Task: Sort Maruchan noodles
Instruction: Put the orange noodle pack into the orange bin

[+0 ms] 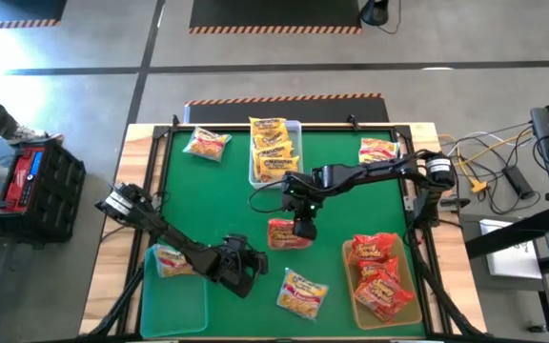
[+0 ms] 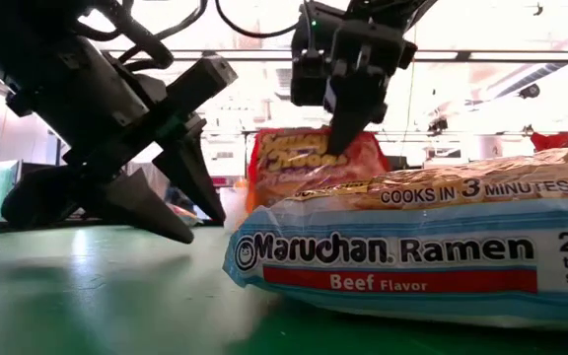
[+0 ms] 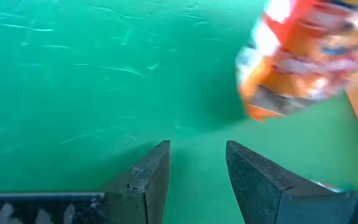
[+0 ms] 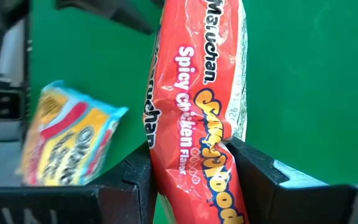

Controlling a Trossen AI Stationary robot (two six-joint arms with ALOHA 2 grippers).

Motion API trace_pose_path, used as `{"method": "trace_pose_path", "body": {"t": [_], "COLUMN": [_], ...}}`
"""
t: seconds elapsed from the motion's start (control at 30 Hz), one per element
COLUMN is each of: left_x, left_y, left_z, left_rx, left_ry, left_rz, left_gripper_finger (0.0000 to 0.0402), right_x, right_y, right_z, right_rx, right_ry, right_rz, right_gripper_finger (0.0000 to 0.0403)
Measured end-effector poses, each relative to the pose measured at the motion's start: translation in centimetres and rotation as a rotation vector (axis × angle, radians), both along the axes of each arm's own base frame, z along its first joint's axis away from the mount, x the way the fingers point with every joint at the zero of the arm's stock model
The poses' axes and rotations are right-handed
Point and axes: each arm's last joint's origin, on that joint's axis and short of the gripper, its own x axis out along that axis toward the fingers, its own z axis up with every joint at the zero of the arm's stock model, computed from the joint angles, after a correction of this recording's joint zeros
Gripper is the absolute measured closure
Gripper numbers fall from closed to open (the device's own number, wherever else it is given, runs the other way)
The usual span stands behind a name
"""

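Fingers of right gripper [image 4: 188,171] pinch red packet [image 4: 194,112] over green table [image 1: 227,205]; left gripper [image 3: 197,180] fingers spread, empty.

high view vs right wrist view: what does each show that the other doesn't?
Only the high view: the whole layout. A clear bin of yellow packets, a bin of red packets, loose packets at the table's far corners, and the left hand open, holding nothing.

Only the right wrist view: the held packet's print, Maruchan Spicy Chicken Flavor.

Both: the right hand shut on the red packet mid-table, and the yellow and pale-blue packet beyond it.
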Motion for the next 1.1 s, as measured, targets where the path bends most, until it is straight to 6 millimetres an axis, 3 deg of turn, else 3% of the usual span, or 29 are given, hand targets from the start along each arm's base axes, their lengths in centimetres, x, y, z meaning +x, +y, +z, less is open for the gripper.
{"method": "trace_pose_path", "body": {"t": [0.3,0.57,0.9,1.1], "left_x": [-0.1,-0.7,-1.1,-1.1], "left_y": [0.1,0.5,0.8,0.9], "left_z": [0.0,-0.3,-0.3,-0.3], "left_rx": [-0.016,-0.03,-0.033,-0.013], "left_ry": [-0.002,0.024,0.018,0.003], "left_rz": [0.034,0.107,0.191,0.198], "left_gripper_finger": [0.0261,0.0261,0.0261,0.0261], "right_x": [-1.9,-4.2,-7.8,-10.6], "right_y": [0.8,2.3,7.8,11.1], "right_z": [1.2,4.7,9.2,10.8], "right_rx": [0.203,0.295,0.149,0.082], "right_ry": [0.103,0.087,-0.004,0.013], "right_rz": [0.087,0.156,0.222,0.153], "right_gripper_finger": [0.0251,0.0251,0.0251,0.0251]}}
